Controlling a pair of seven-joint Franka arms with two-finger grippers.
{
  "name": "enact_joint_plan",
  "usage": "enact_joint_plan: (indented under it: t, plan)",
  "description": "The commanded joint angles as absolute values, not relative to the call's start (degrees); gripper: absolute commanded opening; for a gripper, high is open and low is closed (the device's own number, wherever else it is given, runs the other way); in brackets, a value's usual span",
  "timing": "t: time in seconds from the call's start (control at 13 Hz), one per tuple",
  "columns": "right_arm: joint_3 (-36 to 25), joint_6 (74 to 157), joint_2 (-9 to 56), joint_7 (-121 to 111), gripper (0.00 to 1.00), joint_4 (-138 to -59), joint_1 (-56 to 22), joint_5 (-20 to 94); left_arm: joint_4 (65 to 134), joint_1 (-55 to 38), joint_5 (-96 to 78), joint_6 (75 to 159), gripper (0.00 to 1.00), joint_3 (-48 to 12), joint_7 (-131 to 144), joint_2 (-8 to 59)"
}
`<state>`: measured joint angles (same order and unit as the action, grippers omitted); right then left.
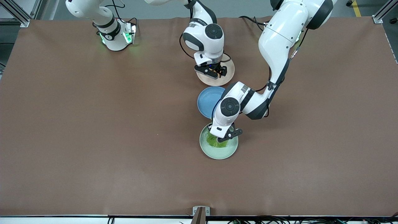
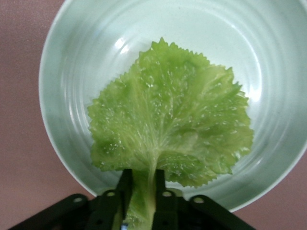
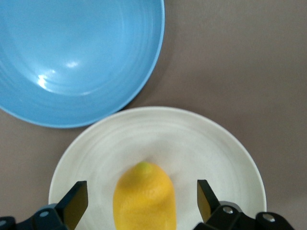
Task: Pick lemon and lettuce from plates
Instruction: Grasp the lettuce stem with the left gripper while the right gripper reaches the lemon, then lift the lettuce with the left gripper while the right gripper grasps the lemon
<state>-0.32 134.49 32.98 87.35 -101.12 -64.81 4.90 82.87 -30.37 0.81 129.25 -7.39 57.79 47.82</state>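
Observation:
The lettuce [image 2: 172, 120] lies flat in the mint green plate [image 2: 72, 72], the plate nearest the front camera [image 1: 217, 154]. My left gripper [image 2: 142, 189] is down at that plate's rim [image 1: 222, 138], its fingers shut on the leaf's pale stem. The lemon [image 3: 144, 201] lies in the beige plate [image 3: 206, 143], the plate farthest from the front camera [image 1: 211, 81]. My right gripper [image 3: 140, 191] hangs low over it [image 1: 214, 73], open, with one finger on each side of the lemon and a gap to both. In the front view the right hand hides the lemon.
An empty blue plate [image 1: 206, 99] sits between the two other plates, close to the beige one [image 3: 72, 57]. The left arm's forearm passes over its edge. Brown table cloth [image 1: 93, 124] spreads wide on both sides.

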Motion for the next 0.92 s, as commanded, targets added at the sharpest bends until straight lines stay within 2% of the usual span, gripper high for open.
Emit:
enact_joint_plan:
  t: [0.0, 0.15, 0.38, 0.62, 0.77, 0.85]
  plan:
    - [-1.2, 134.0, 33.7, 90.1, 1.0, -100.4, -67.8, 4.1, 81.7, -30.7, 1.8, 129.6, 0.02, -6.9, 57.7, 48.5]
    - [-1.3, 135.0, 34.0, 91.5, 1.0, -100.4, -68.4, 3.5, 81.6, -30.1, 1.8, 129.3, 0.0, -6.9, 57.9, 46.8]
    - [-1.3, 138.1, 35.4, 91.8, 0.93, -100.4, -68.4, 3.5, 81.6, -29.5, 1.5, 127.9, 0.0, -6.8, 57.7, 42.7]
    - [-1.4, 141.7, 37.3, 91.8, 0.9, -100.5, -68.6, 3.3, 82.2, -24.5, 2.1, 122.6, 0.0, -6.9, 55.7, 35.7]
    - [-1.4, 141.7, 37.3, 91.9, 0.79, -100.5, -68.6, 2.6, 83.0, -19.9, 2.0, 116.5, 0.01, -7.0, 48.5, 32.2]
    - [-1.3, 141.5, 37.2, 91.8, 0.64, -100.5, -68.5, 2.4, 84.3, -17.7, 2.0, 115.4, 0.01, -7.0, 45.7, 31.1]
